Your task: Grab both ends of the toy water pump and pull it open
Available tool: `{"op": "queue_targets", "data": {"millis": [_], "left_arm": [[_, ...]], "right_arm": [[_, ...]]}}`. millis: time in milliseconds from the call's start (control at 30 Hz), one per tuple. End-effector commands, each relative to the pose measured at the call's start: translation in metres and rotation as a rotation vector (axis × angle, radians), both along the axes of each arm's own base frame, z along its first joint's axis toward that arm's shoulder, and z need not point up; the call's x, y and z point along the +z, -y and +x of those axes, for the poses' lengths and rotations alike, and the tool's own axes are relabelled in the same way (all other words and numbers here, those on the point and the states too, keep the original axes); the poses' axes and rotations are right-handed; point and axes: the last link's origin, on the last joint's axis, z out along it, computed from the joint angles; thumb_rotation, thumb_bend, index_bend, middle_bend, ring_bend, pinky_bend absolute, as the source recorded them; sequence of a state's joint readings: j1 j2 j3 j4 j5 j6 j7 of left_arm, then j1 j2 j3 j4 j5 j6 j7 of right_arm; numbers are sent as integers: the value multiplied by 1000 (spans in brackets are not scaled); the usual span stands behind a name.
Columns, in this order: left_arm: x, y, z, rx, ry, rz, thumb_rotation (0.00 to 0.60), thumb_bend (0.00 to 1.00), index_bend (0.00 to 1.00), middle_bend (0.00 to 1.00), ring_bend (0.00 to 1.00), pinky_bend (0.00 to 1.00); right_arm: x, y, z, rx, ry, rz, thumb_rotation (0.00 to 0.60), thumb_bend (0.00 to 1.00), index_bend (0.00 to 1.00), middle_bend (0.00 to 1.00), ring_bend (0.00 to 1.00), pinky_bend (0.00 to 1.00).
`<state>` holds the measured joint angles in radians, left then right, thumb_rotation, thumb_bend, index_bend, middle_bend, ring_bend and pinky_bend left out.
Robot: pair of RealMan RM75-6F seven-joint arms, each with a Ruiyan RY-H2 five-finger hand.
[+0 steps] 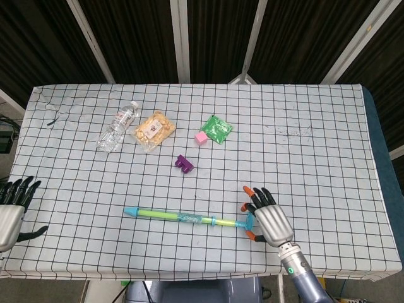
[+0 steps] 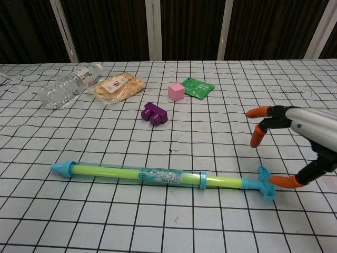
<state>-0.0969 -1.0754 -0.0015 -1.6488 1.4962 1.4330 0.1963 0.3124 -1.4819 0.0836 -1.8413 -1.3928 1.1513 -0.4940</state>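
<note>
Checked table (image 1: 328, 126). Toy water pump (image 1: 183, 218) lay flat across near edge, handle end just beside right hand (image 1: 265, 214), fingers spread wide, holding nothing. Left hand (image 1: 14, 201) at left edge, well apart, fingers apart. Farther back: bottle (image 1: 117, 125), snack bag (image 1: 153, 130), green packet (image 1: 217, 129), purple block (image 1: 184, 163), pink cube (image 1: 201, 137). Nothing between hands and pump.

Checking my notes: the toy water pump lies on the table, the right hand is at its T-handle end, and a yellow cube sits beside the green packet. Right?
One detail is off: the cube beside the green packet is pink, as the chest view shows. The toy water pump and right hand are as stated.
</note>
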Motion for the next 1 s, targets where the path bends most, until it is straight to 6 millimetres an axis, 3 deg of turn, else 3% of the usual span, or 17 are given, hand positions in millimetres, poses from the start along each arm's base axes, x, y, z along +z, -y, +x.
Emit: {"op": "queue_targets", "data": {"millis": [33,467,1000], "left_arm": [[0,0,-1,2,2,0,600,0,0,0,0,0],[0,-1,-2,10,5,-7,600,0,0,0,0,0],[0,-2,-2,11,12,-7,600,0,0,0,0,0]], "right_arm": [[-17,5,9,0,-19,15,600,256,425,140,0,0],[-44,11,5,-64,-34,25,600,249,488,164,0,0],[-51,13,-4,-98,-50,38,600,335,512,175,0,0]]}}
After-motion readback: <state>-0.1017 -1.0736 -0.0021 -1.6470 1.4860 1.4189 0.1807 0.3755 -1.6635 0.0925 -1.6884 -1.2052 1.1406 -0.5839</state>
